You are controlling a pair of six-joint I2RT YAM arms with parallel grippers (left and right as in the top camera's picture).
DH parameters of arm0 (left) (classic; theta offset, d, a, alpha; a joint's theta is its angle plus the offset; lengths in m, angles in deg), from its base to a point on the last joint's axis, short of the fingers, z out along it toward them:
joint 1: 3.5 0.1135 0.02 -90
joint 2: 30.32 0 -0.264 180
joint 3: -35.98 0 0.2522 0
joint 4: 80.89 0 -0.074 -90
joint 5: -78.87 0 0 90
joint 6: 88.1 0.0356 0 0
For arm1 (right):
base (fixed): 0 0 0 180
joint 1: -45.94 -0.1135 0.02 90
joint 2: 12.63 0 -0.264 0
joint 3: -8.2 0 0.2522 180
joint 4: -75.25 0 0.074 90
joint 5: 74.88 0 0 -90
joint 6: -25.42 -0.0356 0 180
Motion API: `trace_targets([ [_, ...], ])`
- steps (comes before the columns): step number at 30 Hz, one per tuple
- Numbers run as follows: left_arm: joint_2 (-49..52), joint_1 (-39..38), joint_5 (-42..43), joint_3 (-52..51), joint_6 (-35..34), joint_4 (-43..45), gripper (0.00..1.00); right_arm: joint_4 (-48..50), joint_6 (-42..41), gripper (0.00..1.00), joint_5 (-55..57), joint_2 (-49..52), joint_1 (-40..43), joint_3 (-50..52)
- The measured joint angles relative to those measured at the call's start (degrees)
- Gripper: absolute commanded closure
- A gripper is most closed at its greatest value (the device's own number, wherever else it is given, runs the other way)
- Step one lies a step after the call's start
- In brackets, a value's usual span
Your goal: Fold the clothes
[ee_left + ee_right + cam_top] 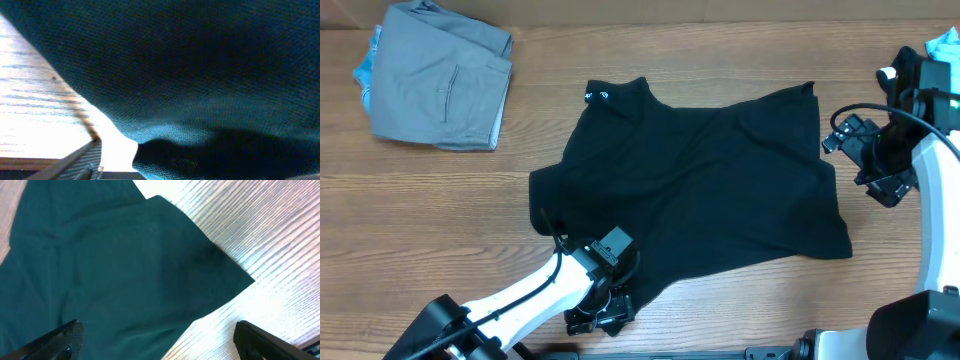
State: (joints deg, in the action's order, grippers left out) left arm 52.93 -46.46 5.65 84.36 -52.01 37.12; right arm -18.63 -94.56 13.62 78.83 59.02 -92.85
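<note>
A black T-shirt [710,190] lies spread and rumpled on the wooden table, its collar with a small white logo [598,96] at the far left. My left gripper [600,315] is at the shirt's near left hem. In the left wrist view the fabric [200,75] fills most of the frame; one finger shows far out at the lower left and the other is hidden under cloth, so the gripper [160,167] looks open. My right gripper [865,165] hovers open and empty by the shirt's right edge, its fingers [155,342] straddling a shirt corner [150,270].
A folded grey garment [445,75] lies at the far left on something light blue [363,70]. A teal item [946,42] shows at the far right edge. Bare wood table [420,220] surrounds the shirt.
</note>
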Motion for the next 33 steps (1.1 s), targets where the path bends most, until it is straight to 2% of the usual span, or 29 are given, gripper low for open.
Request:
trace_targets([
  [3, -0.46, 0.00, 0.76, -0.44, 0.17, 0.98, 0.60, 2.69, -0.04, 0.00, -0.22, 0.02, 0.02, 4.35],
  [6, -0.52, 0.00, 1.33, -0.61, 0.22, 2.05, 0.96, 6.62, 0.00, 0.03, -1.90, 0.02, 0.02, 10.03],
  [12, -0.52, 1.62, 2.08, -0.81, 1.01, 1.36, 0.96, 10.43, -0.48, 0.05, -5.38, 0.04, 0.02, 19.10],
  [24, -0.46, 17.05, 1.73, -1.33, 7.67, -2.49, 0.96, 11.87, -1.42, 0.05, -5.70, 0.04, 0.02, 24.39],
  [33, -0.09, 20.48, -0.72, 0.74, 11.76, -4.11, 0.96, 15.26, -3.28, 0.05, -5.70, 0.04, 0.00, 32.87],
])
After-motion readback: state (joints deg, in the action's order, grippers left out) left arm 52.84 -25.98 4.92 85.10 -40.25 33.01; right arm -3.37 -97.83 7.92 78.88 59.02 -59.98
